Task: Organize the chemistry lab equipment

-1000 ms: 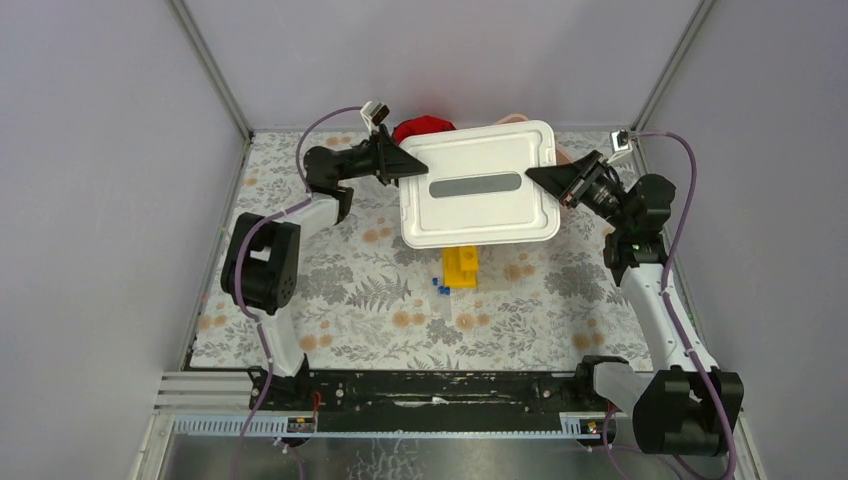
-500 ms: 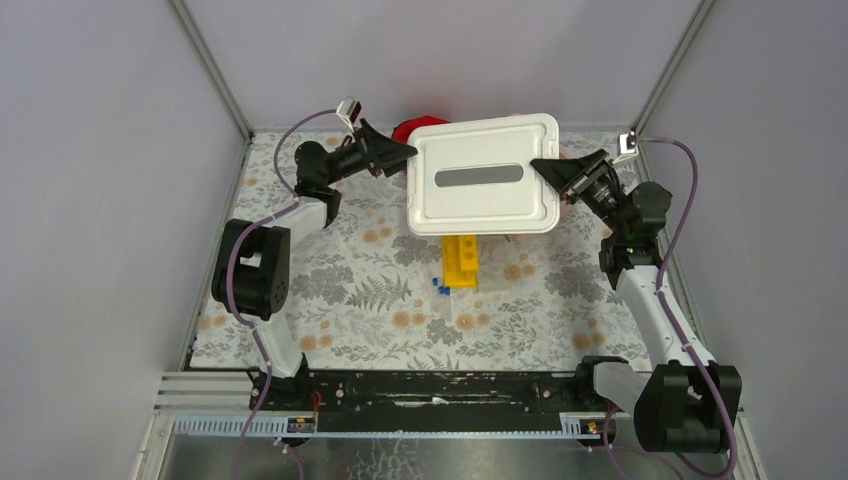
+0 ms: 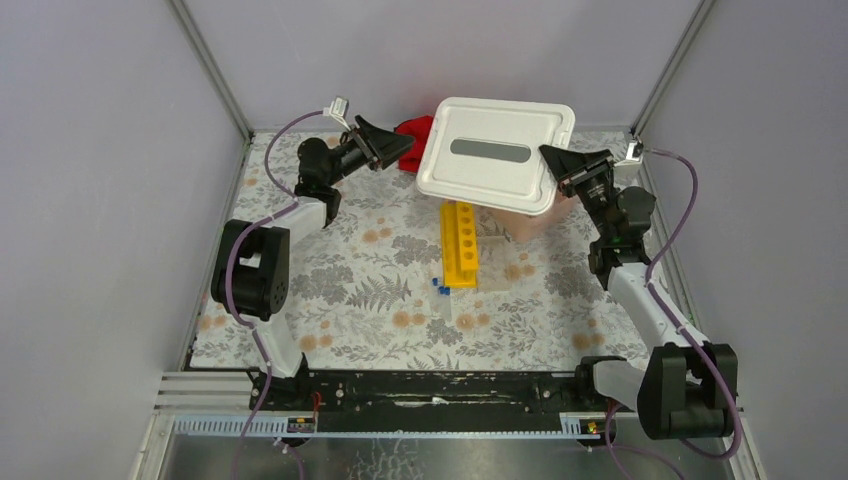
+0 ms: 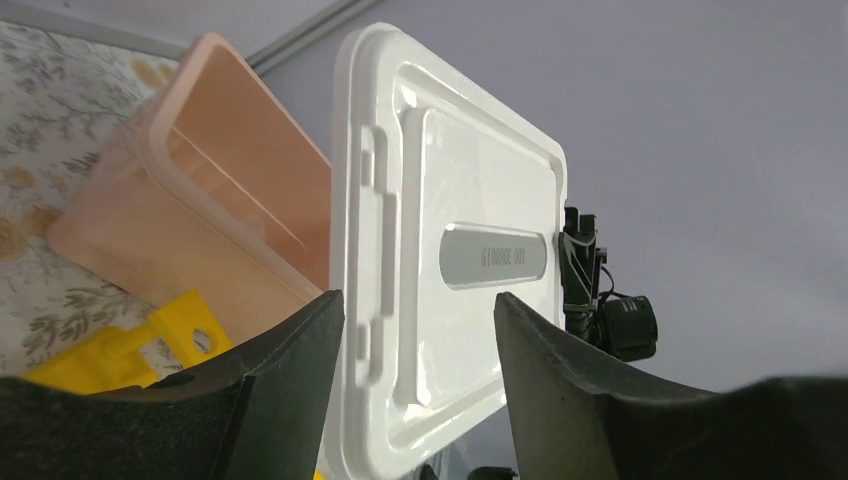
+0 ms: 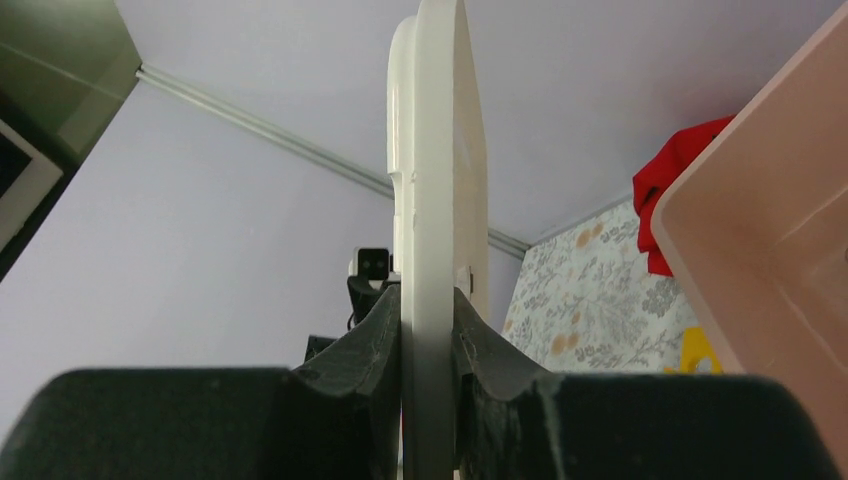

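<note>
The left gripper is hanging released at the far left, jaws gaping, beside a red cloth. A long yellow plastic test-tube rack is lying mid-table, with small blue-capped tubes just near of it. The right gripper is clenching the white rectangular plastic lid at its right edge, tilted above the pinkish bin.

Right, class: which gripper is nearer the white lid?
Right. The right gripper has its fingers clamped on the white lid at its right edge; the left gripper is open just off the left edge.
</note>
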{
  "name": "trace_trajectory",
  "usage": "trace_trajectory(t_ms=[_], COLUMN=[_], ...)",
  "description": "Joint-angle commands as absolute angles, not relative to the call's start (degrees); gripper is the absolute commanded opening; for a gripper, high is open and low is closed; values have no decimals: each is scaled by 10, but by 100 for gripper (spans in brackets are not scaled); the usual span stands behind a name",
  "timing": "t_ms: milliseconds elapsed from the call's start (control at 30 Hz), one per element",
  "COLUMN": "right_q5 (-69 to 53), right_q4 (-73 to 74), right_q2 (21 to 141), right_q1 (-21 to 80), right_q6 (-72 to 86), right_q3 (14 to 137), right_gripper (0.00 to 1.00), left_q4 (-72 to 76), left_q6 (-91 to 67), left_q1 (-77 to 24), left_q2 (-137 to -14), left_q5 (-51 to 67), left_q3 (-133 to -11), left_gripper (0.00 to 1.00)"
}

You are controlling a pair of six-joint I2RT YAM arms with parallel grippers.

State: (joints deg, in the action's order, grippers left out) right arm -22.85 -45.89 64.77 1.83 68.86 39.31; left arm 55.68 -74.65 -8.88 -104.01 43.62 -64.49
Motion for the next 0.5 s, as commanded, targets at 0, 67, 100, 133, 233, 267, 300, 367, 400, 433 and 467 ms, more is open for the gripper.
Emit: trace_trajectory(t_ms=[0, 67, 100, 133, 233, 267, 300, 367, 400, 433, 467], right_q5=[-124, -85, -65, -43, 22, 41, 62, 101, 119, 134, 154], right_q4=[-568, -585, -593, -603, -623, -632, -638, -644, -646, -647, -648], right_q2=[672, 684, 689, 694, 709, 713, 717, 721, 723, 725, 729], right_q1=[38, 46, 50, 54, 67, 71, 75, 83, 86, 89, 92], right_q6=[702, 702, 703, 704, 705, 705, 703, 701, 701, 701, 701], right_q3=[392, 386, 382, 377, 365, 361, 357, 351, 348, 345, 344], right_gripper=[0, 0, 0, 0, 0, 0, 0, 0, 0, 0, 0], left_q4=[550, 544, 537, 529, 488, 473, 461, 444, 439, 435, 430], left_q6=[-707, -698, -691, -683, -647, -635, -624, -609, -606, -603, -602], left_q1=[-88, -94, -98, -103, -121, -127, -135, -147, -153, -158, -162], left_q2=[-1033, -1036, -1038, -1039, -1045, -1049, -1054, -1065, -1073, -1081, -1090], left_q5=[395, 391, 390, 388, 383, 383, 381, 378, 377, 375, 374], left_q3=[-651, -655, -659, -663, -683, -690, -699, -716, -724, -730, -738], left_gripper=[64, 64, 65, 65, 65, 65, 65, 65, 65, 65, 65])
